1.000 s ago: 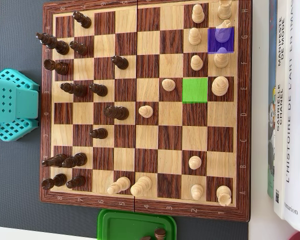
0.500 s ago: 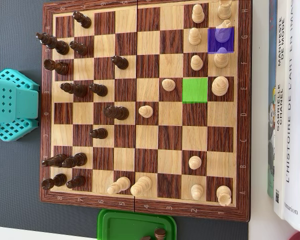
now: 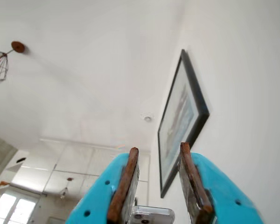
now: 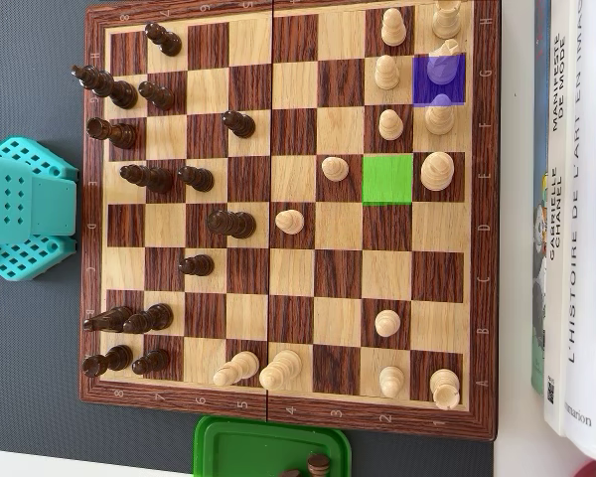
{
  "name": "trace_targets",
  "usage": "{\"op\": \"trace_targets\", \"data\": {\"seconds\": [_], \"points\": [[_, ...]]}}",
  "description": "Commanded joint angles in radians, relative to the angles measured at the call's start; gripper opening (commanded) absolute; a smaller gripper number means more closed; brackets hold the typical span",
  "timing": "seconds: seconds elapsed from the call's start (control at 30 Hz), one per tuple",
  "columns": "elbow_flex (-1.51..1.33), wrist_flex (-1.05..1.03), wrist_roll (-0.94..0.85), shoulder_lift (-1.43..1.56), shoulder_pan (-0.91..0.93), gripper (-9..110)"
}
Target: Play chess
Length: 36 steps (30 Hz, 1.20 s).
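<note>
The wooden chessboard (image 4: 288, 214) fills most of the overhead view, lying on a dark grey mat (image 4: 30, 348). To its right sit stacked books (image 4: 573, 219), spines along the board's edge. At the left edge, the arm's teal base (image 4: 25, 209) sits just beside the board. A green tray (image 4: 268, 447) touches the bottom edge, with a dark captured piece (image 4: 319, 463) in it. Dark pieces cluster on the left columns, light pieces on the right and along the bottom. One square is tinted green (image 4: 387, 179) and empty; another is tinted purple (image 4: 438, 78), with a light piece on it. In the wrist view the gripper (image 3: 159, 151) points up at the ceiling and a framed picture (image 3: 179, 121), its teal jaws parted a modest way, holding nothing.
</note>
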State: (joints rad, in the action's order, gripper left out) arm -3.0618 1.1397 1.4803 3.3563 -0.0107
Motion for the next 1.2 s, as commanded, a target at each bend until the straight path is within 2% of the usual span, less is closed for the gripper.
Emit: {"op": "trace_targets", "data": {"seconds": [0.0,0.4,0.57,0.7,0.93,1.17], "points": [[0.072,-0.114,-0.003,-0.012,0.002,13],[0.189,-0.847,-0.003,-0.018,-0.071,13],[0.253,-1.106,-0.054,-0.16,-0.156,13],[0.348,-1.253,-0.118,-0.336,-0.209,13],[0.499,-1.473,-0.123,-0.595,-0.213,13],[0.574,-1.545,-0.114,-0.764,-0.212,14]]}}
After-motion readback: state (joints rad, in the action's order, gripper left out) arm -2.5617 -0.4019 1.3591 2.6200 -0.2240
